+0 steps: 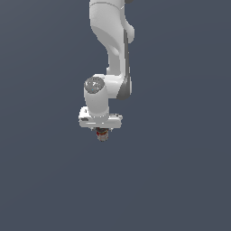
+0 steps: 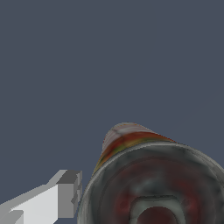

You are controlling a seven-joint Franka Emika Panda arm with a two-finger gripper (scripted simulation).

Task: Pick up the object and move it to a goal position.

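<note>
In the exterior view the white arm reaches down and its gripper (image 1: pixel 102 132) is shut on the object (image 1: pixel 103 136), a tiny dark stub with red marks that pokes out just under the white hand. In the wrist view the object (image 2: pixel 153 179) fills the frame's lower part. It is a can-like cylinder with a grey rim, a dark red end and a red and yellow side. One white and grey finger (image 2: pixel 65 194) sits right beside it. The other finger is hidden behind the object.
Only a plain dark grey-blue surface shows around the arm in both views. No other objects, containers or edges show.
</note>
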